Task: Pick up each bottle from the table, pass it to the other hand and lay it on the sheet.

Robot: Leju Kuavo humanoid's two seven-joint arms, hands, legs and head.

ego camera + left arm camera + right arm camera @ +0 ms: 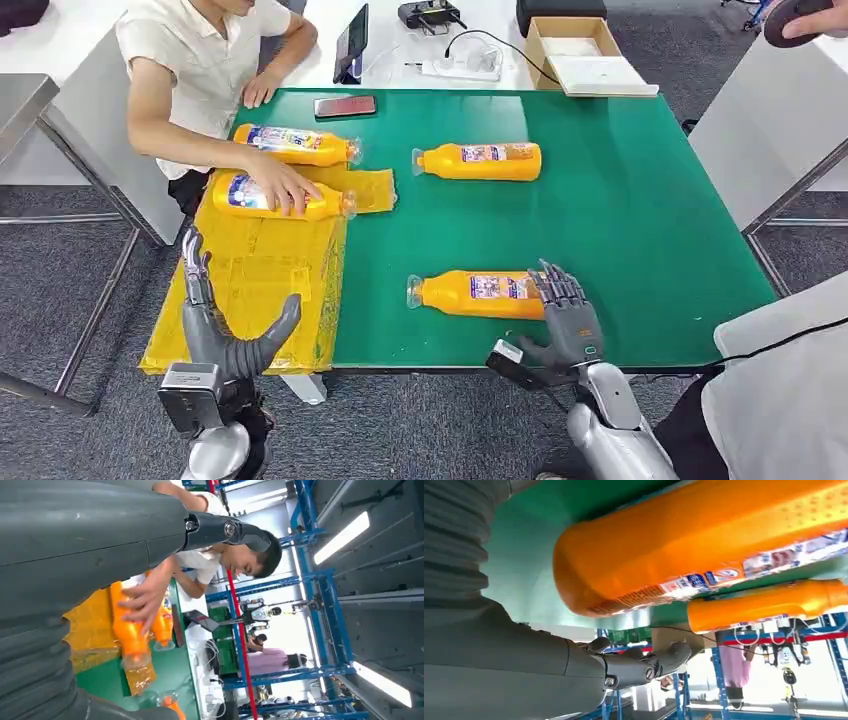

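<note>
Orange bottle (478,294) lying flat, clear cap, right robot hand (566,322) fingers spread against its base, left robot hand (222,318) open, empty.

A grey carpet floor (420,430) lies under white tables (60,45); blue metal frames (325,630) stand below long ceiling lights (342,537).

a person's hand (283,186) presses a bottle (280,196) on the yellow sheet (250,290), blocking its far end; the near end lies bare, open green worktop (640,220) spreads rightward.
</note>
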